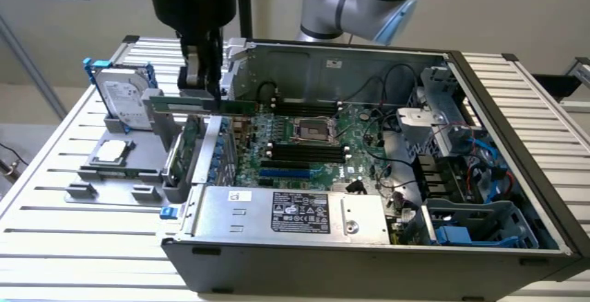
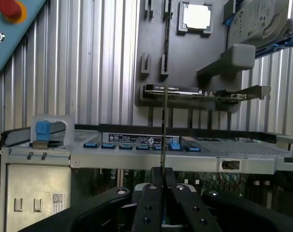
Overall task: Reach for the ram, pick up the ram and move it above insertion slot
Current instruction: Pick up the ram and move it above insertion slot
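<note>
jaws: black two-finger gripper (image 1: 201, 88) closed on the long flat green ram strip (image 1: 207, 104); strip seen edge-on in wrist view (image 2: 163, 130)
ram: held level, over the case's edge at exterior view's left; clear of the board
slots: long narrow black memory sockets (image 1: 305, 152) lower right, close together in two groups
case: open grey metal computer case (image 1: 516, 150)

The open computer case (image 1: 369, 247) sits on the slatted table (image 1: 55, 247). The hard drive (image 1: 124, 98) and processor (image 1: 110, 151) lie beside it, toward the exterior view's left. The ram (image 1: 203, 104) hangs above the case's left wall.
</note>
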`<control>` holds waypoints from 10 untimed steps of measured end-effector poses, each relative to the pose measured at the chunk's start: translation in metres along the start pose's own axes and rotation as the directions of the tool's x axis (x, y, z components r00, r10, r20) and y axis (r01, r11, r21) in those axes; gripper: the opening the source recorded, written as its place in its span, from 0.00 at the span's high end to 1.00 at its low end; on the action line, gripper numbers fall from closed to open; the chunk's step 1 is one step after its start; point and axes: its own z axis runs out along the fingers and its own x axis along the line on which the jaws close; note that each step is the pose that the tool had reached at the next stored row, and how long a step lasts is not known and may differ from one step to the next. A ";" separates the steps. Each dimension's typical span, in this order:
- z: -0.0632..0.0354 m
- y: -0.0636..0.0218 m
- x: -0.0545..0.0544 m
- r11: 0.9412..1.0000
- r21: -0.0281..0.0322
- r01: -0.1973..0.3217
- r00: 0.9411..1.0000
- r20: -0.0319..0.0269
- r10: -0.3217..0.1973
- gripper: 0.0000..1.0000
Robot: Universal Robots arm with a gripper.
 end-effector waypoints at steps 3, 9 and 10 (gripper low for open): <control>-0.0005 -0.0136 0.000 1.000 0.000 0.000 1.000 0.001 0.000 0.87; -0.0015 -0.0410 0.001 1.000 0.000 0.000 1.000 0.002 0.000 0.87; -0.0016 -0.0453 0.001 1.000 0.000 0.000 1.000 0.003 0.000 0.87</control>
